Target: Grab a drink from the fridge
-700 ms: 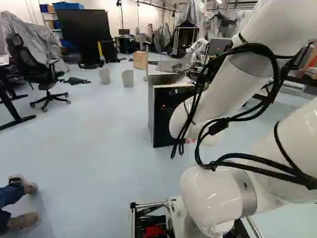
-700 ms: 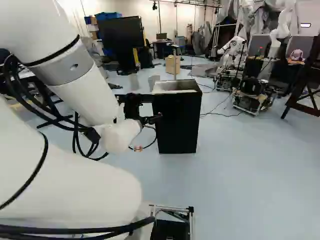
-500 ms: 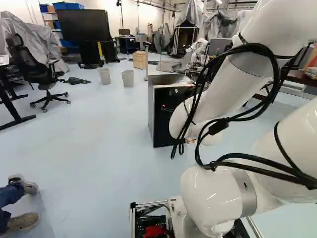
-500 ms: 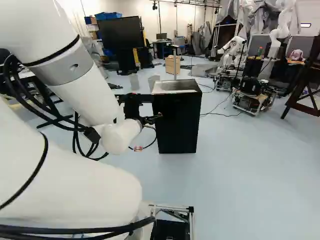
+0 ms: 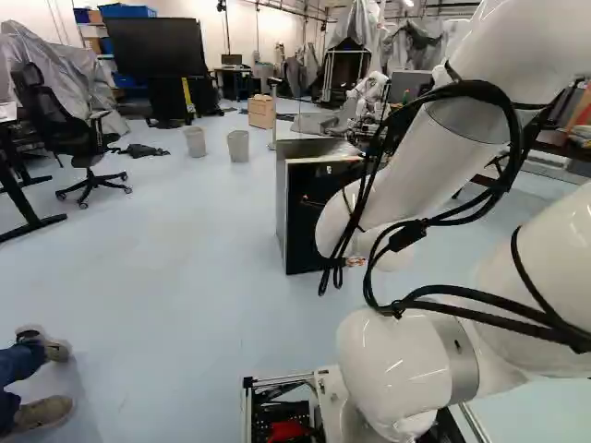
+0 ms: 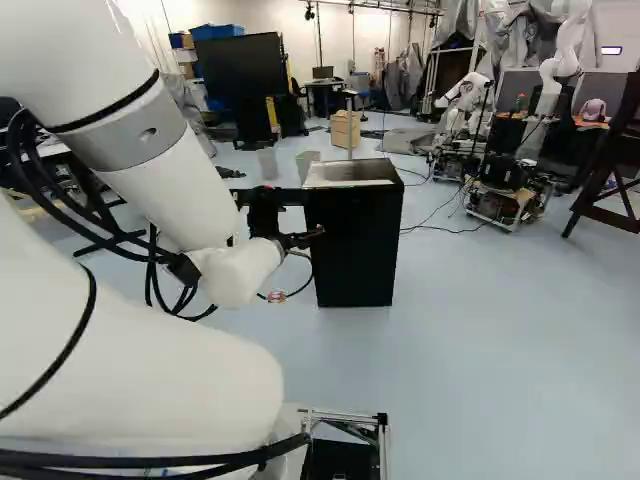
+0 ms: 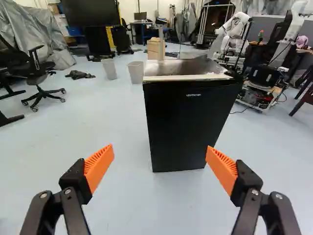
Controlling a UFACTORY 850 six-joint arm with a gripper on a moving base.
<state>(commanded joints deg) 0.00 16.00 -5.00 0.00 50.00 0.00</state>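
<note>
Nothing visibly moved since the earlier frame: base, arm and fridge as before. Claw (image 7: 160,148), one: fingers wide apart, nothing between. Fridge (image 7: 188,122), one, black, upright on the floor (image 7: 132,196): ahead of the claw, apart, centred somewhat to the robot's right; door apparently closed. Drink: unseen, presumably inside. Next move, as judged: forward and rightward, to the door's edge.

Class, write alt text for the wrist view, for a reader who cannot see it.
A black fridge, its door shut, stands on a pale floor ahead of the open gripper, whose fingers have orange pads. Farther off are two bins, a black office chair and another robot.
</note>
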